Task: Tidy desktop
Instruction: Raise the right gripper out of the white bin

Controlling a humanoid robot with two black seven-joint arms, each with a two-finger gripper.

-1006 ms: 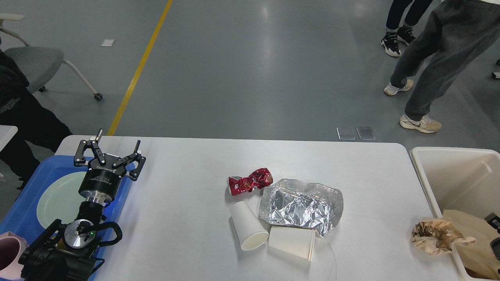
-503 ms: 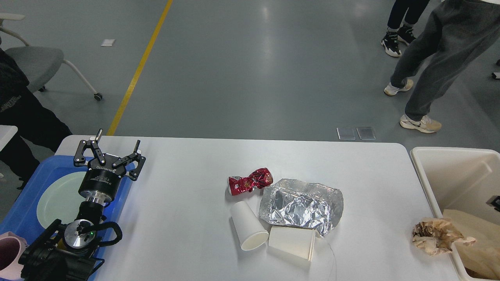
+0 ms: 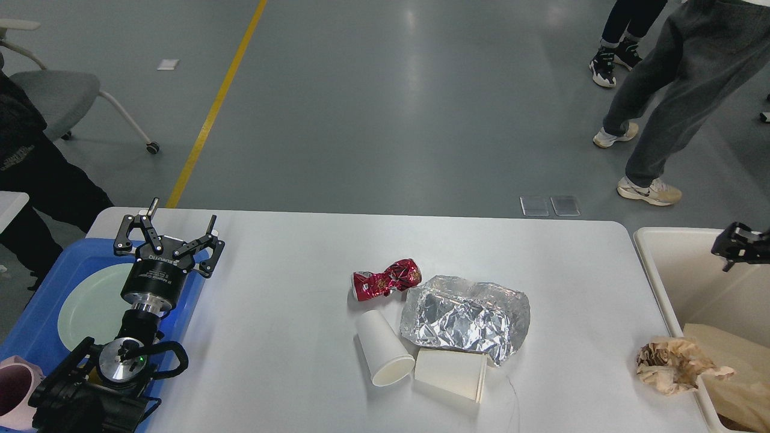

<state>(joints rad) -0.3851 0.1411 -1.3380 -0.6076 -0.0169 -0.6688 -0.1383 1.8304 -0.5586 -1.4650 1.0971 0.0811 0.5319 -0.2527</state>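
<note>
The white desktop point(image 3: 289, 264) carries litter near its middle: a crumpled red foil wrapper, a crumpled foil sheet point(image 3: 464, 317), and two white paper cups lying on their sides, one point(image 3: 381, 346) next to the other point(image 3: 451, 373). A crumpled brown paper wad point(image 3: 674, 363) rests at the desktop's right edge, against the bin. My left gripper point(image 3: 179, 224) is open and empty above the desktop's far left corner. My right gripper point(image 3: 731, 243) shows at the right edge above the bin, small and dark, so its fingers cannot be told apart.
A cream bin point(image 3: 686, 264) holding brown paper stands right of the desktop. A blue tray point(image 3: 42, 288) with a pale green plate point(image 3: 90, 304) and a pink cup point(image 3: 15, 400) sits at the left. People point(image 3: 668, 90) stand beyond the desktop; a grey chair point(image 3: 54, 90) is far left.
My right gripper has risen from the lower right edge to a spot above the bin's far side. The left arm and the litter have not moved.
</note>
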